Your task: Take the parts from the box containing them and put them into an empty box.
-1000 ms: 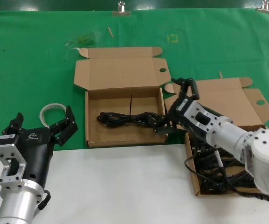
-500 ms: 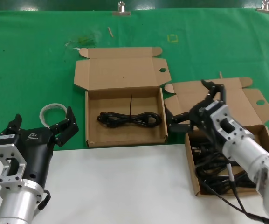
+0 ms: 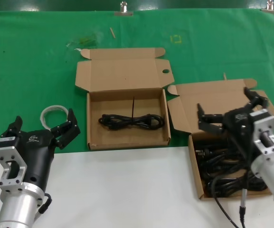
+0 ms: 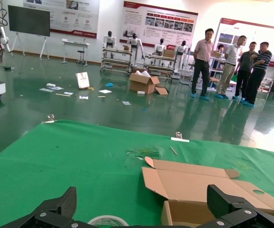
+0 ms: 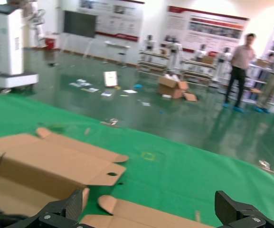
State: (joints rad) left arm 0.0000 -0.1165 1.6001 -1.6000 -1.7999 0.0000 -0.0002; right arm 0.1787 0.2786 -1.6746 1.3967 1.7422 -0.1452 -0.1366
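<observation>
Presently we log one cord [image 3: 132,121] lying flat in the receiving box [image 3: 127,137], at 12 o'clock on the surface [image 3: 103,190]. Remaining cords [image 3: 224,166] heap in the source box [image 3: 193,166] at 3 o'clock. Our right end effector [image 3: 229,115] hovers above that heap, fingers spread and holding nothing, still drawing back up and to the right. Our left end effector [image 3: 44,128] waits at 8 o'clock, fingers apart, clear of the boxes. The right arm hides part of the heap, so cord count is uncertain.
</observation>
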